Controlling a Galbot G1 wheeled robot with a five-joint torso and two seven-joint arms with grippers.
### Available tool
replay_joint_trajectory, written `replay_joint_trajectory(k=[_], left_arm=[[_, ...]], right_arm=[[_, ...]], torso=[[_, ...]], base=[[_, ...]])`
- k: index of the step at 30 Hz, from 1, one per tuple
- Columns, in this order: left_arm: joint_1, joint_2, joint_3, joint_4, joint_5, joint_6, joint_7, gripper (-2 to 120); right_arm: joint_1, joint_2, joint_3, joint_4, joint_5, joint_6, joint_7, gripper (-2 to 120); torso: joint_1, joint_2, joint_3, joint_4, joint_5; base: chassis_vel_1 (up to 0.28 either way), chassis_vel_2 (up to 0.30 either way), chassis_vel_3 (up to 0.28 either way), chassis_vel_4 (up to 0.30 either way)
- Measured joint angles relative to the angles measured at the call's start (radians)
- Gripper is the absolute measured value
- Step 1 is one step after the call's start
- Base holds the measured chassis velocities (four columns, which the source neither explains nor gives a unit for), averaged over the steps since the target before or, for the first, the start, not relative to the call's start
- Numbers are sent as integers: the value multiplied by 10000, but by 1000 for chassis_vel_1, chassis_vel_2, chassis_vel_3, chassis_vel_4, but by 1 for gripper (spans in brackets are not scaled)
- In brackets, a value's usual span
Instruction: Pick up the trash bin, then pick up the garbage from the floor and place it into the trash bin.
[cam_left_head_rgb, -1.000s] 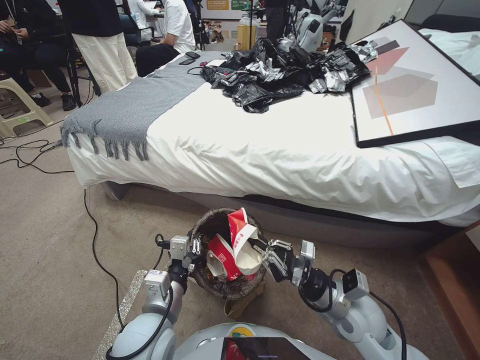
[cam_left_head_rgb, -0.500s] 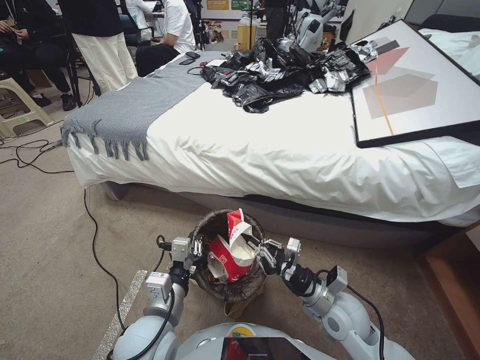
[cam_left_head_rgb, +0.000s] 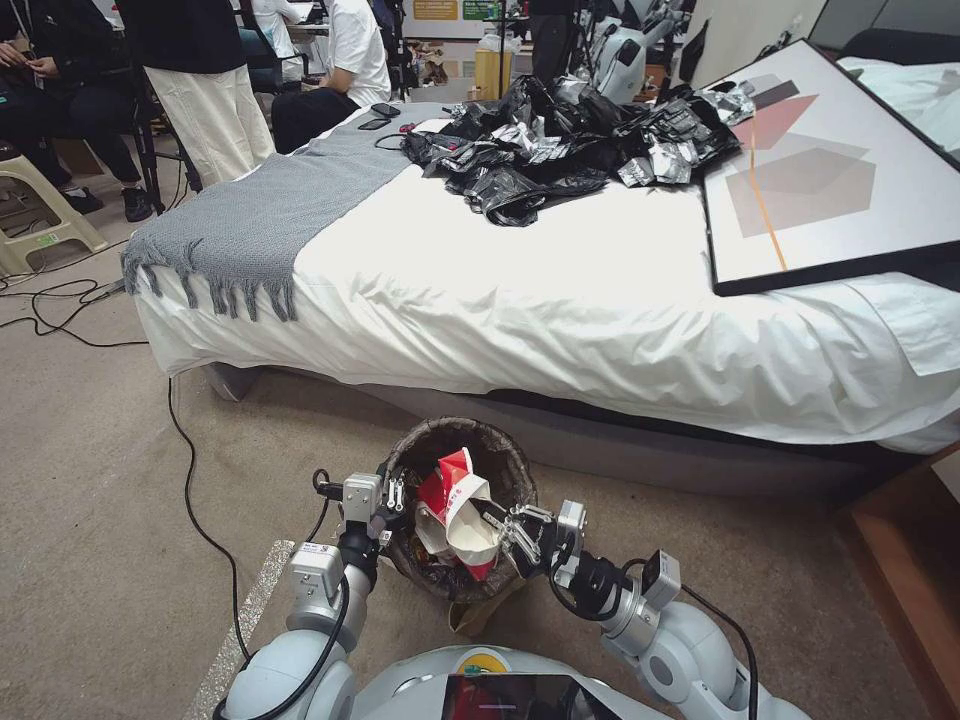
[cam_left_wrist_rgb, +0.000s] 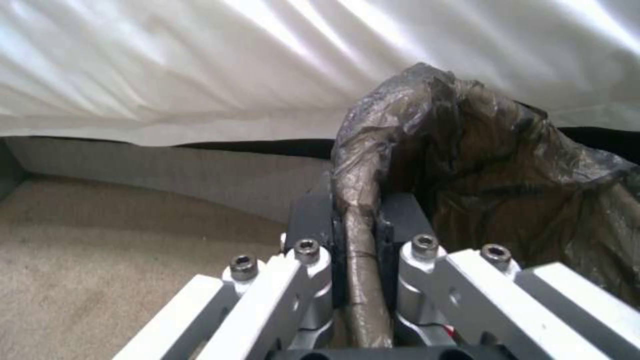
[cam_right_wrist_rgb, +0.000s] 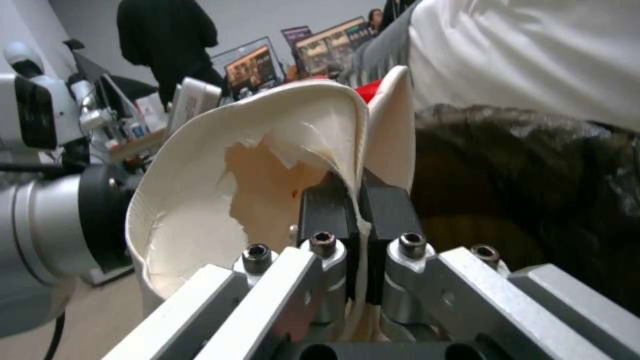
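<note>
The bed (cam_left_head_rgb: 600, 290) is the biggest thing here, and the trash bin (cam_left_head_rgb: 500, 450) is held up just in front of its near side, above the carpet (cam_left_head_rgb: 100, 500). The bin has a brown bag folded over its rim. The big change is with the red-and-white carton (cam_left_head_rgb: 455, 510). 1 second ago it stuck up high above the rim of the bin, and now it sits lower, with most of it down inside the bag. The right arm has pulled in closer to the robot and dipped, so the carton has gone down with it. I think this means the drop is almost done, and the carton only needs to be let go to count as in the bin. The left gripper (cam_left_head_rgb: 393, 497) stays on the side of the bin farthest from the right arm, and its 2 black pads (cam_left_wrist_rgb: 317, 225) are squeezed tight on the bag-covered rim, holding the bin up. The right gripper (cam_left_head_rgb: 508, 520) reaches in over the other side of the rim, with its arm bent low beside the robot's body. Its 2 pads (cam_right_wrist_rgb: 325, 210) are pinched on the thin white edge of the carton, so it has not let go yet.
</note>
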Motion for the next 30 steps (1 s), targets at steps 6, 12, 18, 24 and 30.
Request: replay_joint_trajectory(k=[6,12,18,24,30], left_arm=[[-25,6,-1,-5,-3,0,4,7],[-62,20,-14,-6,-33,3,6,7],[-75,26,-29,-11,-46,15,6,7],[-23,27,-30,-73,-35,16,18,7],[-10,36,-26,-110,-27,16,31,7]], right_arm=[[-46,-11,-35,-290,-203,19,-32,12],[-42,-9,-31,-424,-268,40,-11,38],[-121,-54,37,-396,-303,58,92,59],[-157,-72,32,-168,-592,67,1047,78],[-169,-28,17,82,-1166,52,2183,99]], torso=[[0,0,0,0,0],[0,0,0,0,0],[0,0,0,0,0],[0,0,0,0,0],[0,0,0,0,0]], base=[[0,0,0,0],[0,0,0,0],[0,0,0,0],[0,0,0,0],[0,0,0,0]])
